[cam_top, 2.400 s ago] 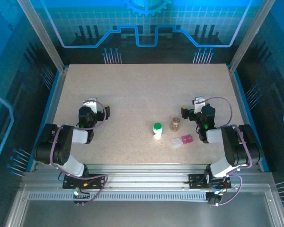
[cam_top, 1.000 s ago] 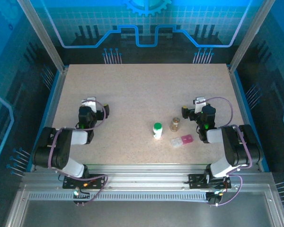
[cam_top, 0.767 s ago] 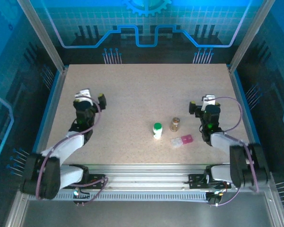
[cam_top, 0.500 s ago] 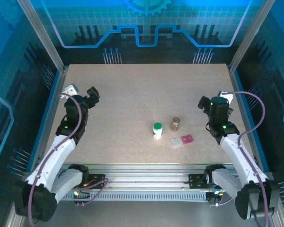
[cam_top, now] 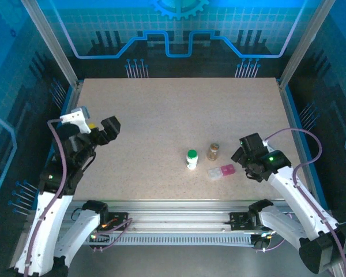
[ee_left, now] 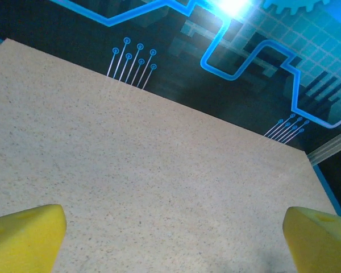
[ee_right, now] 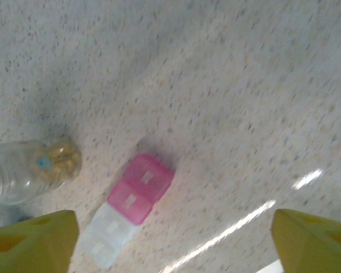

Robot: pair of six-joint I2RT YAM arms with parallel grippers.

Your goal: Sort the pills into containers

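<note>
**Counter** (cam_top: 161,104): speckled beige, carrying three containers in the 5 o'clock part. None has shifted since the earlier pictures.

**Bottle** (cam_top: 192,158): white with a green cap, upright.

**Vial** (cam_top: 213,151): amber, at 2 o'clock of the bottle and near it. It also shows in the right wrist view (ee_right: 28,170).

**Box** (cam_top: 221,171): clear and pink, lying flat at 5 o'clock of the vial; also seen from the right wrist (ee_right: 128,207).

**Left gripper** (cam_top: 101,128): jaws wide, yellow pads (ee_left: 23,239) far apart. It has risen from its folded rest toward the counter's 9 o'clock edge.

**Right gripper** (cam_top: 242,154): jaws wide, pads (ee_right: 312,239) far apart. It has swung out and come over to 3 o'clock of the box, near it but holding nothing.
</note>
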